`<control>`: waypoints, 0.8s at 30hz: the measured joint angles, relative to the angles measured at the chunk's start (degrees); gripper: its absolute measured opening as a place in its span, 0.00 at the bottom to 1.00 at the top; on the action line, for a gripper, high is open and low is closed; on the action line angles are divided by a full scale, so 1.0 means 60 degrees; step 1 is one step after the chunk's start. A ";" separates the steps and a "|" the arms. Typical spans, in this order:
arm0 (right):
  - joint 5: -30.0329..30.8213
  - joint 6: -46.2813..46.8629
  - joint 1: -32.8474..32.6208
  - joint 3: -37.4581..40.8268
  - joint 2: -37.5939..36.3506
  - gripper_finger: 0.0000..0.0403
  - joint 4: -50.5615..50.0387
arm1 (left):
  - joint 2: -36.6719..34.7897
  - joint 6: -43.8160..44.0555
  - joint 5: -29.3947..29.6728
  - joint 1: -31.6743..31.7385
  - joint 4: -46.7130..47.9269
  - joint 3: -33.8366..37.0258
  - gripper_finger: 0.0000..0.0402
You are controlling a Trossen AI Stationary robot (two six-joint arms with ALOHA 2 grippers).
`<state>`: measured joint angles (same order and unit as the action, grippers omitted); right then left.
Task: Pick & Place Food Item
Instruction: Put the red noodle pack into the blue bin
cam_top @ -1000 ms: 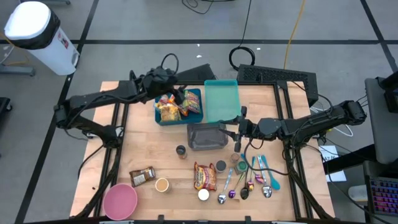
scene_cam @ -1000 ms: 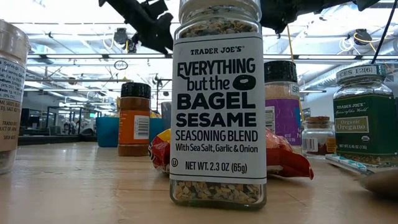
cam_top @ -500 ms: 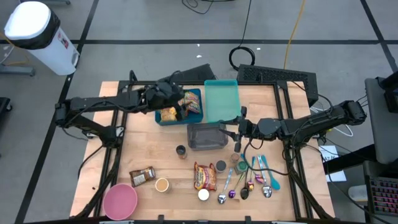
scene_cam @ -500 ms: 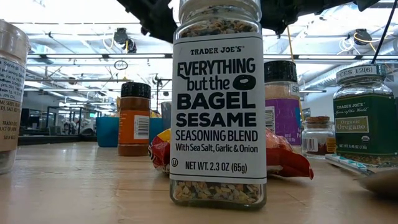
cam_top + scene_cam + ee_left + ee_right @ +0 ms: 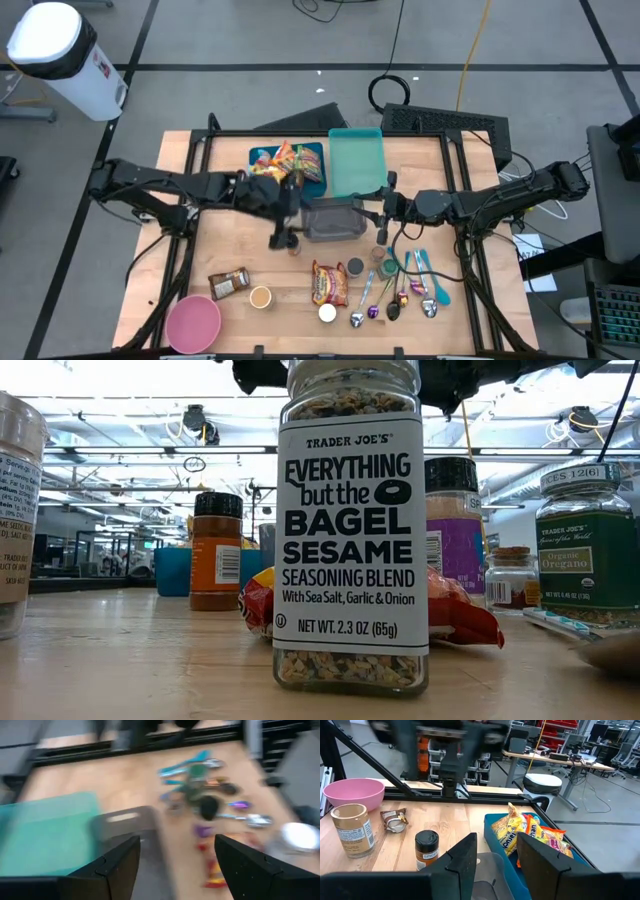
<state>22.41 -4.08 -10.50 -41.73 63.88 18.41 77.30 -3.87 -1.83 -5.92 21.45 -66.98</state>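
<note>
Some food is placed already, I judge: from above, my left gripper (image 5: 283, 205) hangs beside the grey tray (image 5: 335, 232), the snack packets (image 5: 283, 165) in the blue bin (image 5: 315, 170) behind it. My left wrist shows spread, empty jaws. My right gripper (image 5: 495, 852) waits, spread.

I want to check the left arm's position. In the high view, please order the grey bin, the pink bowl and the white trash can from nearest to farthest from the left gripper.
1. Grey bin: just beside the left gripper, toward the table's middle.
2. Pink bowl: at the table's front left corner.
3. White trash can: on the floor beyond the table's far left corner.
</note>
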 joint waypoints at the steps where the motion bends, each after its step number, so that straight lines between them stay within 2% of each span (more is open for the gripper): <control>1: 0.0000 -0.0003 0.0002 0.0003 0.0000 0.33 0.0000 | 0.0008 0.0046 -0.0279 -0.0169 -0.0033 0.0000 0.65; 5: -0.0004 -0.0007 0.0001 0.0003 0.0000 0.33 -0.0007 | 0.0178 0.0203 -0.0808 -0.0852 -0.0005 0.0000 0.64; 12: -0.0021 -0.0007 -0.0003 0.0003 -0.0004 0.33 -0.0109 | 0.1100 0.0129 -0.0217 -0.1676 -0.0115 -0.0007 0.64; 24: -0.0029 0.0041 -0.0018 0.0003 -0.0004 0.34 -0.0084 | 0.3714 -0.0048 -0.0265 -0.1780 -0.0532 0.0004 0.62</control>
<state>22.24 -3.84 -10.61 -41.71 63.86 17.91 99.58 -4.16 -3.42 -16.60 18.25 -66.96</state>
